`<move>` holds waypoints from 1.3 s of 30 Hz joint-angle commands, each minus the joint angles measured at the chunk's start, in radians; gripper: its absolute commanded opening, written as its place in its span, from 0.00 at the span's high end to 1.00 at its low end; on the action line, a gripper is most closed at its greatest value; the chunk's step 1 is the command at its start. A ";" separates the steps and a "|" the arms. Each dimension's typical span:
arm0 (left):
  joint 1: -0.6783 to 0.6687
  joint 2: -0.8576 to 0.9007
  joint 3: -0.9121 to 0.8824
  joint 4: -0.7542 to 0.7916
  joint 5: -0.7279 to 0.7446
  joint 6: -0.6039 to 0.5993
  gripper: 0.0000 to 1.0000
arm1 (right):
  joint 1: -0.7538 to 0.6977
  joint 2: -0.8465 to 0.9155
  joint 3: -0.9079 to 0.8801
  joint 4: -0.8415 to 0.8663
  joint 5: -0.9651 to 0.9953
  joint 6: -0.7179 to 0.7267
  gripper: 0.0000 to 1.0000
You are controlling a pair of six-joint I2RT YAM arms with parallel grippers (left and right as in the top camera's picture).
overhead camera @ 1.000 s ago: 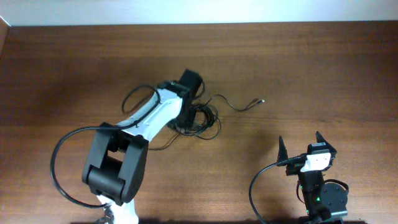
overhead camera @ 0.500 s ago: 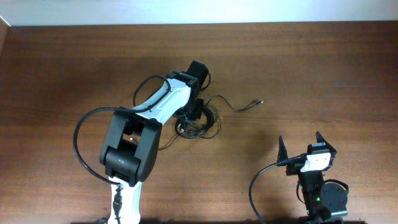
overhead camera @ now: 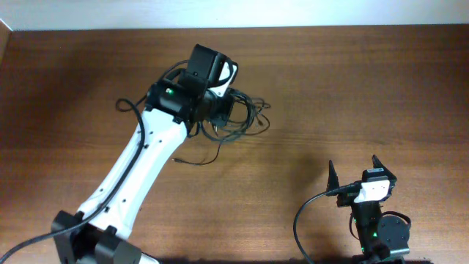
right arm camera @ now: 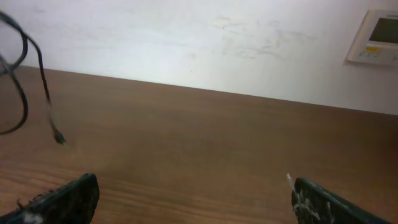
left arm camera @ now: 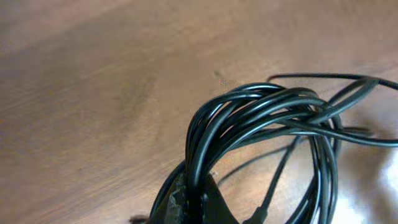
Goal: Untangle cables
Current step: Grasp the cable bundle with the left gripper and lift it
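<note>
Black cables (left arm camera: 261, 115) hang bunched above the desk (overhead camera: 381, 73), pinched in my left claw (left arm camera: 193, 200), while my right claw (overhead camera: 352, 164) sits spread well apart, so next it should probably reach in and draw one loop free.

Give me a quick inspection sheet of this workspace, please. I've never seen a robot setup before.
Surface: brown wood-grain table.
Job's things: cables, thin black cords bunched in loops, hanging from the left end effector; one plug end dangles.
Clutter: nothing seen.
End effectors: left end effector shut on the cables; right end effector open, holding nothing.
Cables: thick black arm cable loops beside the right arm.
Surroundings: white wall with a small panel on it.
</note>
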 commanded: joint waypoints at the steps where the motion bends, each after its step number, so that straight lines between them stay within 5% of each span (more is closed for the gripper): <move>1: -0.006 0.024 -0.034 0.002 0.095 0.048 1.00 | 0.003 -0.006 -0.005 -0.007 0.006 0.005 0.02; 5: -0.007 0.024 -0.079 -0.003 0.096 -0.138 1.00 | 0.003 -0.006 -0.005 -0.007 0.006 0.005 0.01; 10: -0.012 0.024 -0.213 0.034 0.124 -0.152 1.00 | 0.003 -0.006 -0.005 -0.008 0.006 0.005 0.02; 20: -0.014 0.024 -0.578 0.548 0.235 -0.151 1.00 | 0.003 -0.006 -0.005 -0.007 0.006 0.005 0.01; 39: -0.014 0.024 -0.580 0.579 0.237 -0.151 1.00 | 0.003 -0.006 -0.005 -0.007 0.006 0.005 0.01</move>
